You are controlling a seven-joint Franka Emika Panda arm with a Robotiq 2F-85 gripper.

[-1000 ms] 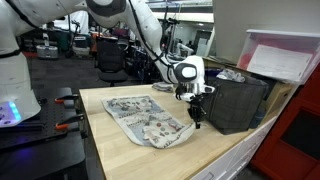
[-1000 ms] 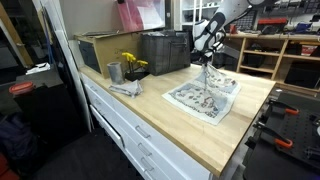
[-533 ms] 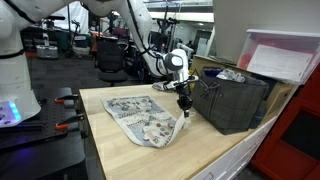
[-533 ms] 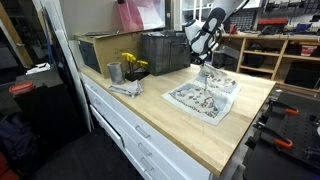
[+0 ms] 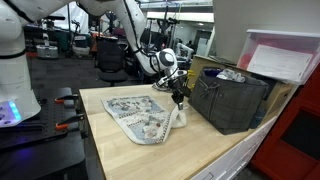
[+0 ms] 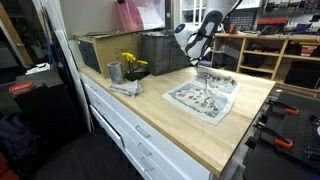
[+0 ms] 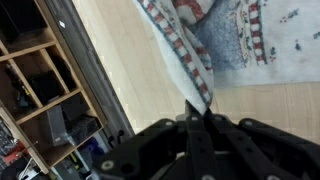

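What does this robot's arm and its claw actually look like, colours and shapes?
The arm is glossy white, made of rounded tube-like segments with darker joints. Near its end sits a white drum-shaped wrist piece with a dark round face. The gripper below is black, with two slim angular fingers. No markings are legible.
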